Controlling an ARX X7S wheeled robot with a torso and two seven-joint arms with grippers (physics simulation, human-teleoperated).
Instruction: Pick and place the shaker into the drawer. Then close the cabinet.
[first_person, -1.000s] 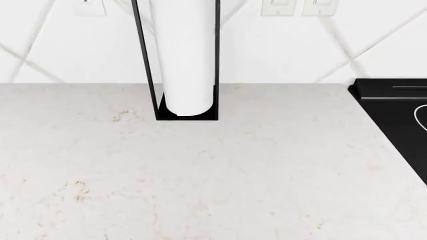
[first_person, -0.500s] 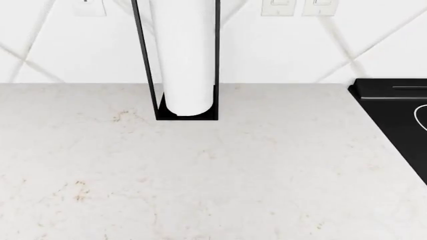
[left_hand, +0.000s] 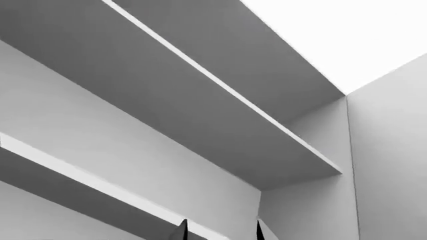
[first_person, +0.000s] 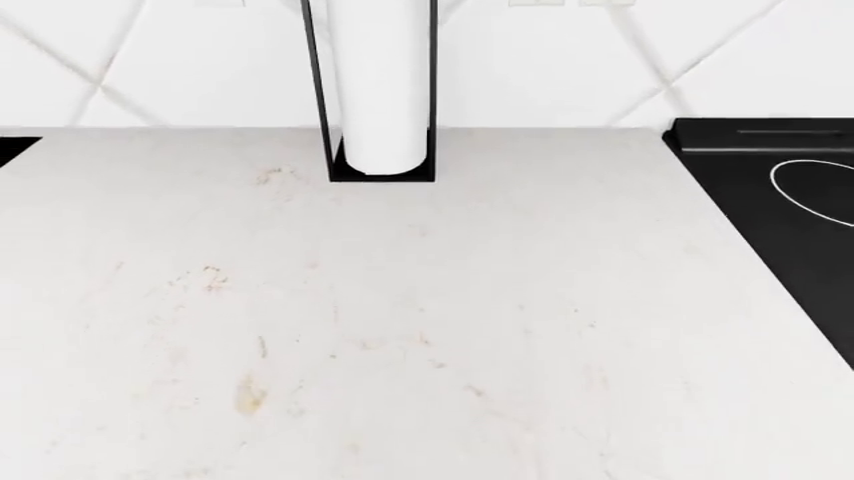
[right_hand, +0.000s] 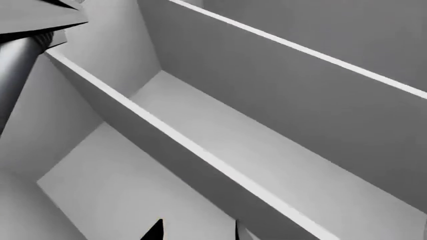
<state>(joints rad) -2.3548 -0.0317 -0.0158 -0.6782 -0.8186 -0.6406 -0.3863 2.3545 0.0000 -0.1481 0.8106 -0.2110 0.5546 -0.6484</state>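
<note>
The shaker shows in no view. My left gripper (left_hand: 220, 231) shows only as two dark fingertips, apart, with nothing between them; it faces pale grey cabinet panels and ledges (left_hand: 220, 90). My right gripper (right_hand: 197, 232) also shows two fingertips, apart and empty. It faces pale grey cabinet shelves and panels, with shelf edges (right_hand: 167, 132) running across the view. Neither arm shows in the head view.
The head view shows a pale speckled counter (first_person: 400, 330). A white paper-towel roll (first_person: 384, 90) stands in a black frame at the back wall. A black cooktop (first_person: 787, 230) lies at the right, with a dark strip (first_person: 11, 148) at the left edge. A grey cylinder (right_hand: 13, 75) crosses a corner of the right wrist view.
The head view has shifted: the towel holder and back wall sit higher in the frame, more counter and cooktop show, and a dark strip has appeared at the left.
</note>
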